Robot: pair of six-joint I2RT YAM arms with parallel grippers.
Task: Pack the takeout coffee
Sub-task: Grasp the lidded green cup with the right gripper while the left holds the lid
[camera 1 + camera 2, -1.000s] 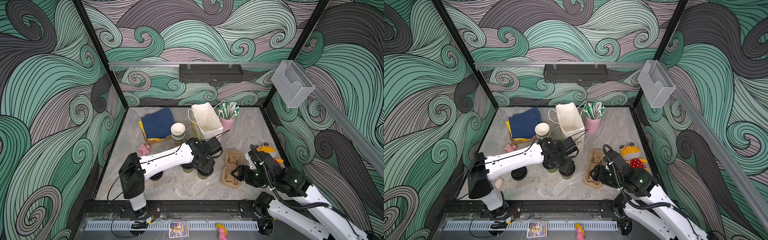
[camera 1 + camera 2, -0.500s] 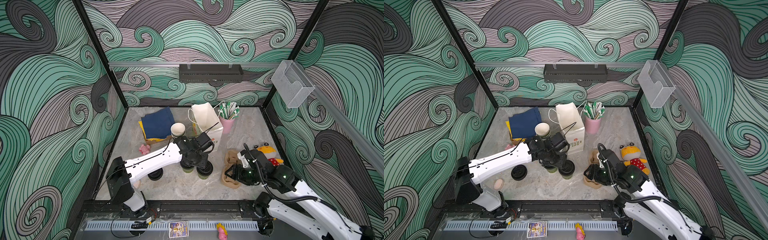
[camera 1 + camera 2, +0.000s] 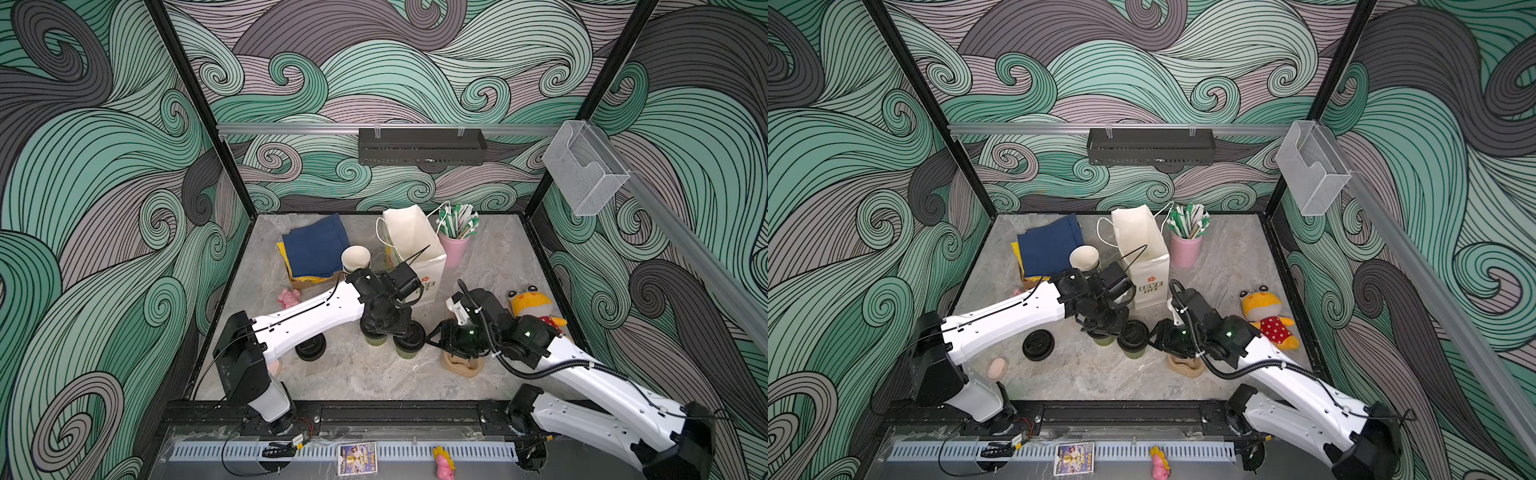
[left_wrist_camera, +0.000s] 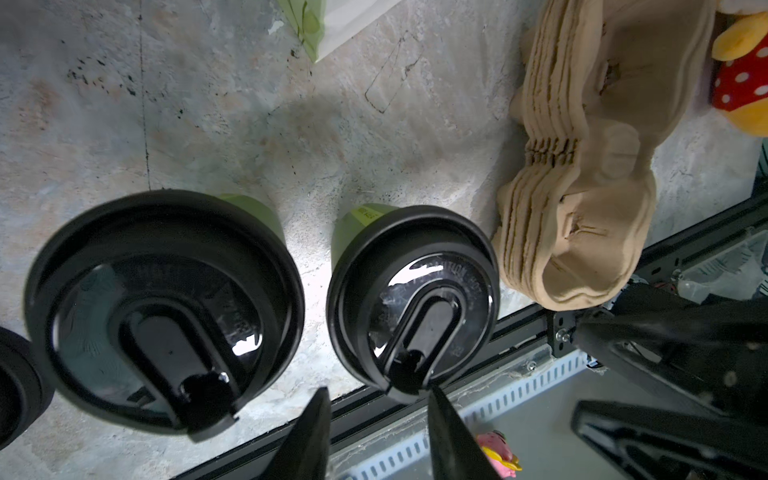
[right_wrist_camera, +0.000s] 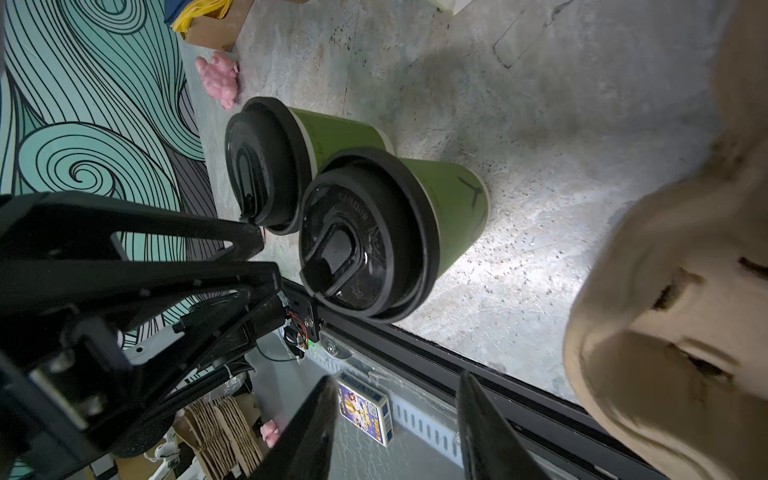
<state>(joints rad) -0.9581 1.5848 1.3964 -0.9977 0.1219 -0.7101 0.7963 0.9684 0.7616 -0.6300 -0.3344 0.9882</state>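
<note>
Low in the middle of both top views, the two olive-green paper cups with black plastic sip lids (image 3: 409, 338) stand upright, side by side on the grey stone-look table (image 3: 353, 374), capped and ready to pack. The left gripper (image 4: 378, 392) hangs just above them, jaws apart and empty, seemingly lining up a grab. To their right, the right gripper (image 5: 397, 380), also apart and empty, moves left past the stacked brown pulp cup carriers (image 3: 461, 365) toward the right-hand cup, probably to grab or steady it

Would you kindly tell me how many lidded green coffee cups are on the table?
2. One lidded green cup stands at the table's front middle, next to the brown carrier stack; the other stands just left of it. The white bag's inside is partly hidden.
</note>
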